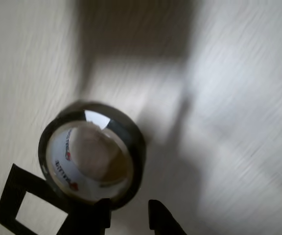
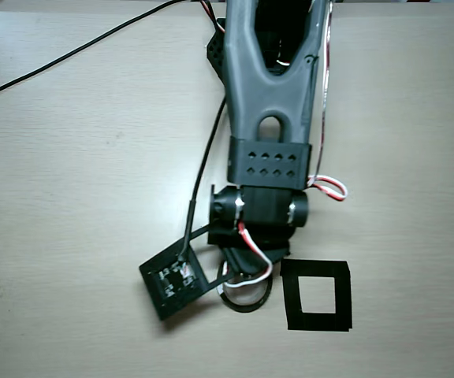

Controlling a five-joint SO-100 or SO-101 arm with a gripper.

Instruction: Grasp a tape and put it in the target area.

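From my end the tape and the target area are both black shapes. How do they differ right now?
The tape is a round ring with a pale, printed inner rim; the target area is a flat square outline of strips.
The tape has a standing wall; the target area lies flush on the table.
In the overhead view the arm largely hides the tape, while the target area shows whole beside it.
Both are black and frame a bare centre.

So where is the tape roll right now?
In the overhead view the tape lies on the table under the arm's wrist, just left of the target area; the wrist view shows it beside the outline, close ahead of the tool.
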